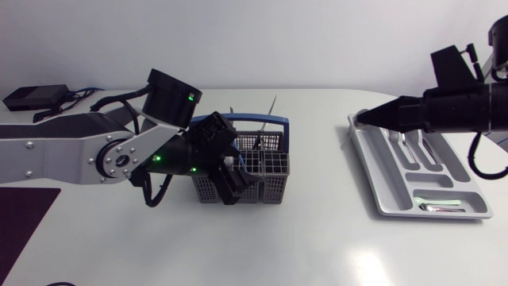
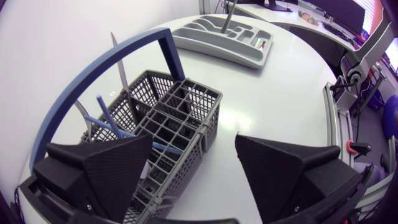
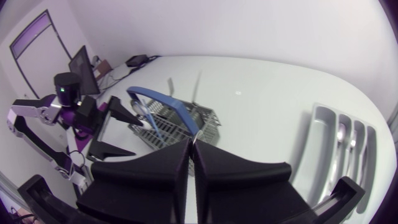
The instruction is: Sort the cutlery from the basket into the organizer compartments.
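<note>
Left fingers (image 2: 115, 171) spread astride basket (image 2: 186, 106) wall, plain only in left wrist view; right fingers (image 3: 149, 174) pressed together over organizer (image 1: 385, 199).

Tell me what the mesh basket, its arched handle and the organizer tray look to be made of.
Grey mesh cutlery basket: likely moulded plastic, matte; thick, even grid walls. Blue arched handle: probably plastic too, smooth flat band, uniform colour. Light grey organizer tray: seemingly plastic, slight sheen, rounded moulded compartments. None can be confirmed by look alone.
</note>
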{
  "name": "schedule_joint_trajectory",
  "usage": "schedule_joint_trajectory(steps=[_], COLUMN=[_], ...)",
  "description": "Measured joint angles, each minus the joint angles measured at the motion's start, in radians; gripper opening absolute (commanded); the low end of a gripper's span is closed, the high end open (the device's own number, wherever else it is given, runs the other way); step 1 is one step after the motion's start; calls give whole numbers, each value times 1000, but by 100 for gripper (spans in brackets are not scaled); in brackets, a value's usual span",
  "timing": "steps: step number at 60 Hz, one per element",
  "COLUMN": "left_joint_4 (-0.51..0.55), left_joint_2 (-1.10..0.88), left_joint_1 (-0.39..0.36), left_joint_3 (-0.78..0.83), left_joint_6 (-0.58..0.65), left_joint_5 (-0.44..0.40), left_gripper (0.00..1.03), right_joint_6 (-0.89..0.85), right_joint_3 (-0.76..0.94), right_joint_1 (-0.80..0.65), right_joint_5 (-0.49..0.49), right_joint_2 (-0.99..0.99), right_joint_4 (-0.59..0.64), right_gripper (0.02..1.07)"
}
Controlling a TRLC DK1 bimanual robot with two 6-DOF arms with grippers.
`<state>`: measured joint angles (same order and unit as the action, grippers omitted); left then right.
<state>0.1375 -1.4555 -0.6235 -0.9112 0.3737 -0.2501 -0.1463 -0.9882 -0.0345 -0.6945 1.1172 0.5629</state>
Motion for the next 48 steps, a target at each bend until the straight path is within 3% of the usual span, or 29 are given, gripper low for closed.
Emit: schedule_joint_trajectory(steps=[11, 29, 48], left_joint_4=[43, 114, 162], left_joint_2=[29, 58, 103], left_joint_1=[9, 42, 60], left_joint_3=[0, 0, 0], left_joint_6=[4, 23, 45], left_joint_5=[0, 0, 0], left_gripper=[95, 95, 95], right_joint_6=[-142, -372, -514], right_joint_3=[17, 101, 158], right_joint_1=[-158, -442, -618], right_joint_5=[90, 120, 142], right_joint_2=[-30, 3, 164], right_joint_4=[63, 84, -42], right_gripper=[8, 8, 8])
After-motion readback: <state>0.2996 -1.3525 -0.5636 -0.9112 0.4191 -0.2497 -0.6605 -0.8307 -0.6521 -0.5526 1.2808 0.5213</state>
